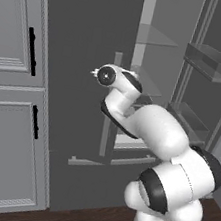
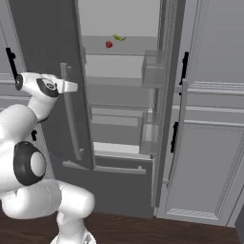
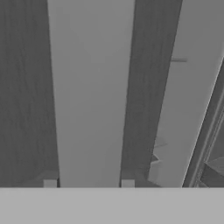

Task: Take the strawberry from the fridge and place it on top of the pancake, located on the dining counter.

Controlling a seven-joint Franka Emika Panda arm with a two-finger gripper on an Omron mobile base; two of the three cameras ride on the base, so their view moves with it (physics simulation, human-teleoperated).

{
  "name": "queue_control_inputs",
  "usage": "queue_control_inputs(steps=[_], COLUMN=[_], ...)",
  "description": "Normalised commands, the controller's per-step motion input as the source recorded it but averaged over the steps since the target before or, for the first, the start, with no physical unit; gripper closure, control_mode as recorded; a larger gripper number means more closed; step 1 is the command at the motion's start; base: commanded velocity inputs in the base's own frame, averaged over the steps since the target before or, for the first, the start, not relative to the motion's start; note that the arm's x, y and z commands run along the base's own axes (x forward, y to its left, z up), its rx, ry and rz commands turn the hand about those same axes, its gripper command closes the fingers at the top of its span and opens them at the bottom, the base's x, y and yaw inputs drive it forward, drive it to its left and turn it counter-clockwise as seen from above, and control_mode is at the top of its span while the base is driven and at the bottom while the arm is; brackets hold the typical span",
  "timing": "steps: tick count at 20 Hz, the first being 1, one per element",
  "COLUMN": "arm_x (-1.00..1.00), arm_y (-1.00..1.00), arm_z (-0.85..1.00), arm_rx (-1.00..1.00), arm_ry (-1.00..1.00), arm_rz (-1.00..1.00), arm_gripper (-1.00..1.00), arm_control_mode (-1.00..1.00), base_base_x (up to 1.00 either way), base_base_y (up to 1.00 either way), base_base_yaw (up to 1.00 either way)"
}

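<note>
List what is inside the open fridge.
On an upper shelf of the fridge sit the strawberry and a small yellow-green item. Lower shelves and door bins look bare. The left half stays covered by its door.

At nine o'clock in the left base view we see pale-grey panelled cabinet doors (image 1: 9, 91) with short black bar handles (image 1: 32, 51). In the right base view, matching panelled doors (image 2: 209, 119) stand at three o'clock, above a dark brown wooden floor (image 2: 143, 231) at six o'clock.
</note>
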Motion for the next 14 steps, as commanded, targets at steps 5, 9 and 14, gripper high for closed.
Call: queue_control_inputs(steps=[5,9,14], arm_x=[-1.00,-0.78,-0.30], arm_y=[0.45,0.52,0.39], arm_z=[-0.22,-0.23,0.00], arm_rx=[-0.04,-0.04,0.00], arm_ry=[0.09,0.09,0.00], arm_rz=[-0.27,-0.26,-0.28], arm_gripper=[1.00,1.00,-1.00], arm_control_mode=[-1.00,-1.00,-1.00], base_base_x=[0.00,0.00,0.00], base_base_y=[0.00,0.00,0.00], base_base_yaw=[0.00,0.00,0.00])
